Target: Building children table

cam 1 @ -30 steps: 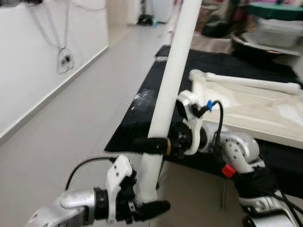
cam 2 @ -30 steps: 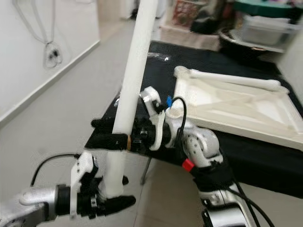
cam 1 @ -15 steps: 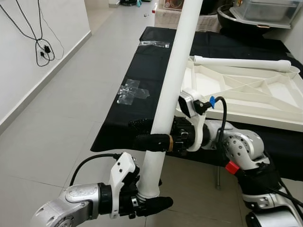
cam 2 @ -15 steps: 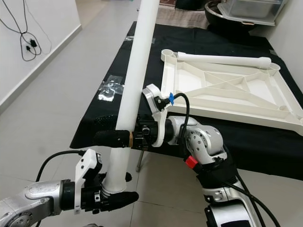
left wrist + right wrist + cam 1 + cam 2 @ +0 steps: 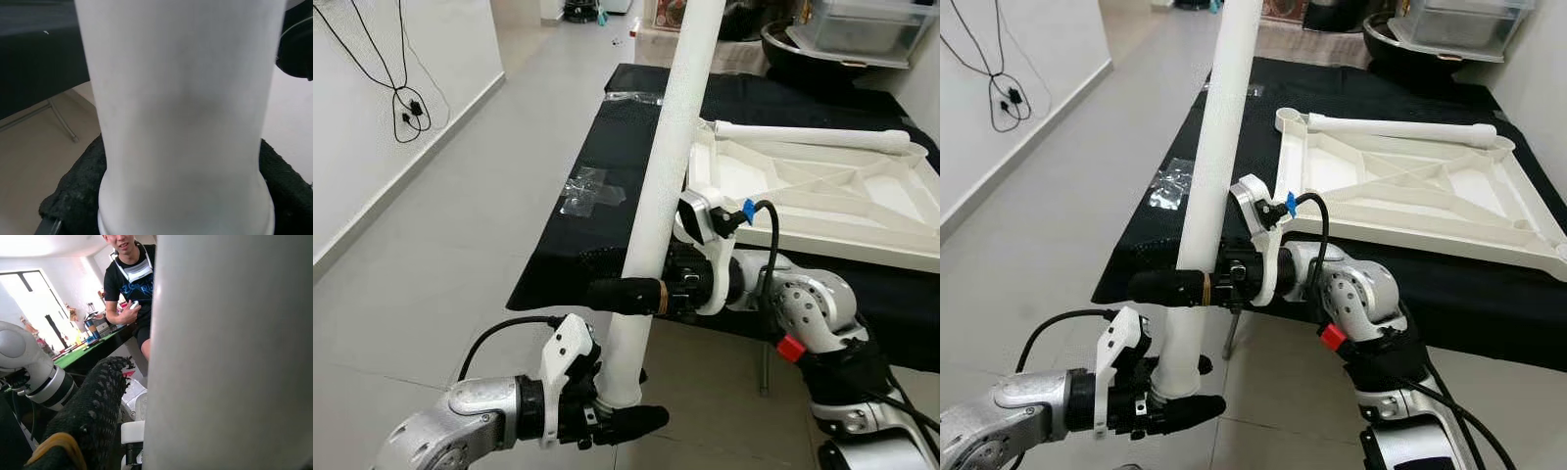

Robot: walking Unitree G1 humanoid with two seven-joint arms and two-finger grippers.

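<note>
Both grippers are holding a long white table leg upright and leaning slightly, just short of the near edge of a table draped in black cloth. The left gripper is clamped around the leg's flanged bottom end, its black fingers pressing the tube from either side, while the right gripper is closed on the same leg higher up, one long finger crossing in front of it. Compared with a second ago, when the head views were blurred and the tabletop sat further off to the right, the picture is now sharp and the table is lying squarely ahead; the grip on the leg looks unchanged, so the shift is reading as the robot walking up and settling, not as the leg moving in its hands. On the cloth the white children's tabletop is lying upside down, ribs showing, with another white leg resting across its far edge. A scrap of clear plastic wrap is lying on the cloth to the left. In the right wrist view a person is standing in the background. The carried leg is not yet seated, and the likely next step is lowering it toward a corner socket.
</note>
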